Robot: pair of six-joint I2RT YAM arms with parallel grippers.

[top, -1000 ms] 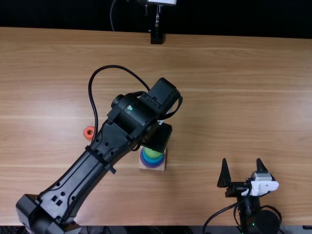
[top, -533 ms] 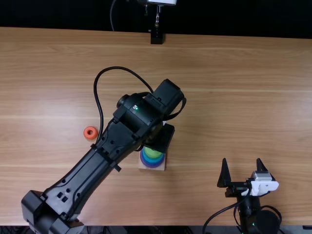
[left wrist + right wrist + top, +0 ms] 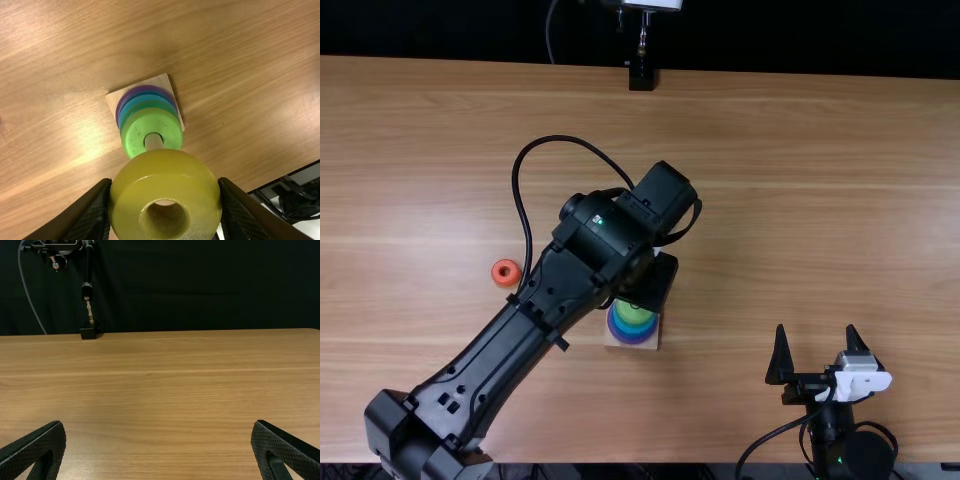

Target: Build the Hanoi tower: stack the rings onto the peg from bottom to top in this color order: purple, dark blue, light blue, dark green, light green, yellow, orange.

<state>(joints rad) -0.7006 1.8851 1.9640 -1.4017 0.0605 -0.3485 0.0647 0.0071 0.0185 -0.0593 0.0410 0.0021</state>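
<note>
Slightly rightward across the top view, the left arm (image 3: 510,345) has shifted since the first frame, with hardly any change over the last half second; the orange ring (image 3: 506,272) has stayed put, left of the peg (image 3: 154,142) and farther out on the surface (image 3: 800,200).

The left end effector (image 3: 165,184) has the yellow ring (image 3: 162,165) pinched between its fingers, parted about as wide as the ring. It holds that ring above the light green ring (image 3: 136,132), by the peg's upper end. The peg rises from the stack toward the yellow ring, so what remains looks mostly like lining up the hole with the peg's long axis, then lowering. Whether they are centred, I cannot tell.

The right end effector (image 3: 817,330), wide open and empty, is right of the peg and farther from it than the left.
</note>
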